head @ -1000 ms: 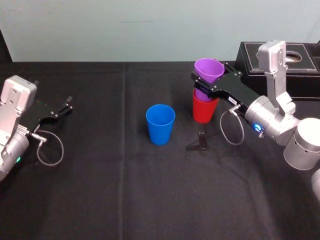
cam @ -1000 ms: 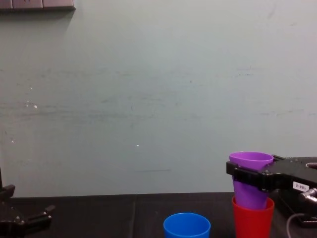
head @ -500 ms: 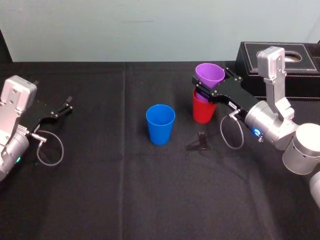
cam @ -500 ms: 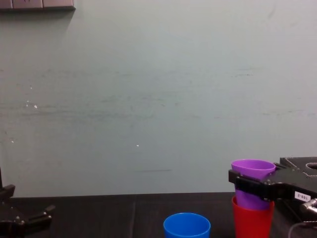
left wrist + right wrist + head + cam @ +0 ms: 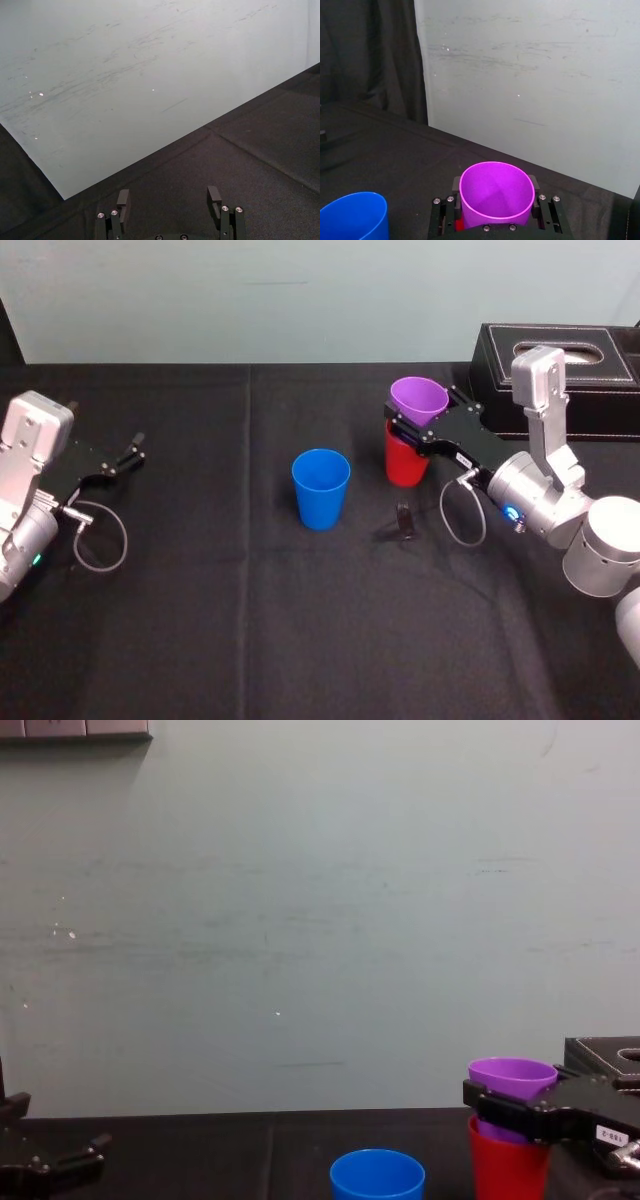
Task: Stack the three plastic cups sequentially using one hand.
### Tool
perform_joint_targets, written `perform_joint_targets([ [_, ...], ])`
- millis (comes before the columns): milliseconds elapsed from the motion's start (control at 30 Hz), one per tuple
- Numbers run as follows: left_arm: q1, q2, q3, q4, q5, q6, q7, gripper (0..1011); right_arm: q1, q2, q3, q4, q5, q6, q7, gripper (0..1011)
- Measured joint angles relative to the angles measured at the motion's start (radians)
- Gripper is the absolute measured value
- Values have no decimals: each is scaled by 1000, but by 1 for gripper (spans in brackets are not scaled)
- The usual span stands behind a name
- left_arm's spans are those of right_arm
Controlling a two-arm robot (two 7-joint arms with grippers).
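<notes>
The purple cup sits only partly inside the red cup, which stands upright on the black table right of centre. My right gripper is shut on the purple cup just under its rim; the chest view shows the purple cup above the red cup with the right gripper across it. In the right wrist view the purple cup fills the jaws of the right gripper. The blue cup stands alone to the left. My left gripper rests open at the far left.
A black stitched box stands at the back right, behind my right arm. A small dark clip-like object lies on the cloth just in front of the red cup. A loop of cable hangs from the left wrist.
My right gripper has lowered the purple cup deeper into the red cup. The blue cup and the left arm have stayed put.
</notes>
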Motion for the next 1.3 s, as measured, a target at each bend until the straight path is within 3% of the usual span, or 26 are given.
perform_joint_targets([
  [833, 0, 0, 0, 0, 0, 0, 0, 1005, 0, -6, -1, 16, -19, -19, -5, 752],
  [1167, 0, 0, 0, 0, 0, 0, 0, 1005, 0, -5, -1, 16, -18, -19, -5, 989],
  [1300, 0, 0, 0, 0, 0, 0, 0, 1005, 0, -5, -1, 15, -18, -18, -5, 1000],
])
